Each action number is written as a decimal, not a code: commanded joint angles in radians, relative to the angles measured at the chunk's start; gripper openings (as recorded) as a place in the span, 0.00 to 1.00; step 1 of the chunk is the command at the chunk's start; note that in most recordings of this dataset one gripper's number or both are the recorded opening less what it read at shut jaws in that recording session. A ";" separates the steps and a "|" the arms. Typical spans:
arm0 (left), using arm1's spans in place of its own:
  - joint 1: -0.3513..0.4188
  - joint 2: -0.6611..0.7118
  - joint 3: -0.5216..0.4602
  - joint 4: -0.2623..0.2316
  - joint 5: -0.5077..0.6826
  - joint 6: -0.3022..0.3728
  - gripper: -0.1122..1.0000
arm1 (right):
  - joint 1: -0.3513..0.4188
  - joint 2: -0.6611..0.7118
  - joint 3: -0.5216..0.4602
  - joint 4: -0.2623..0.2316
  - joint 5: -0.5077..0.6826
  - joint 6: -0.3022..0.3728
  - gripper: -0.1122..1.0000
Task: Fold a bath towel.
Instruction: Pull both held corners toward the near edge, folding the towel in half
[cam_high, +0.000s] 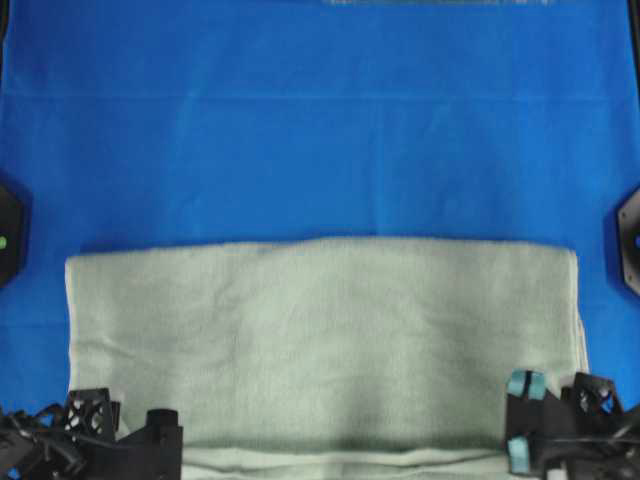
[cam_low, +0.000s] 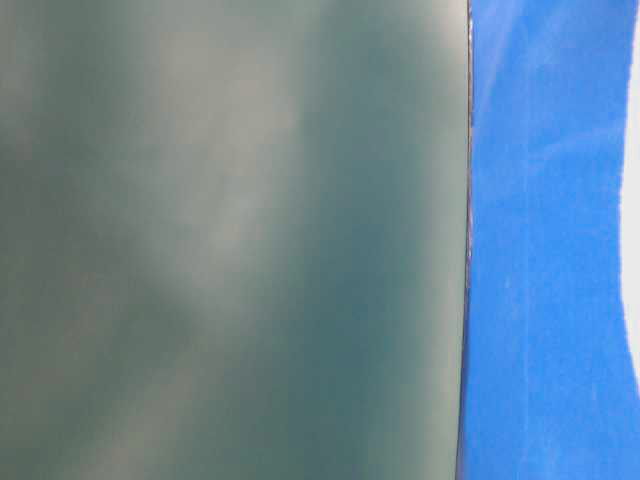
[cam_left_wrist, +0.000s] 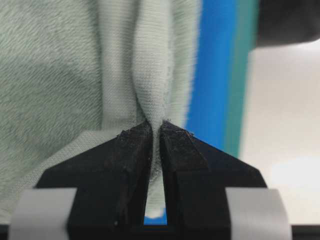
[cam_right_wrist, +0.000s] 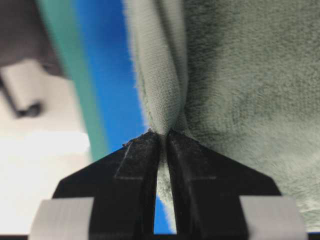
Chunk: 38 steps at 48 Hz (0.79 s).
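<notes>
The bath towel is pale sage green and plain; the cloth surface under it is bright blue.

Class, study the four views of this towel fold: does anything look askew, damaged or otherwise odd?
One oddity: the table-level view is almost wholly blocked by a blurred grey-green surface, with only a blue strip at the right. Otherwise the bath towel lies flat and fairly square on the blue cloth, its hem pinched by the left gripper and right gripper.

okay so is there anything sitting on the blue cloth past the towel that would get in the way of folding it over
Nothing visible does. Both end effectors, left and right, are already shut on the bath towel at its near edge, and the blue cloth beyond its far edge shows no objects in the overhead view.
</notes>
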 joint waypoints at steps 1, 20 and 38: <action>0.028 0.009 0.003 0.008 0.011 0.000 0.14 | -0.008 0.031 -0.029 -0.011 0.014 0.015 0.19; -0.015 0.026 -0.002 0.002 -0.103 -0.009 0.17 | 0.015 0.040 -0.035 -0.018 -0.028 0.046 0.21; 0.006 -0.054 -0.109 0.009 -0.055 0.002 0.75 | 0.054 -0.058 -0.091 -0.049 0.069 0.051 0.62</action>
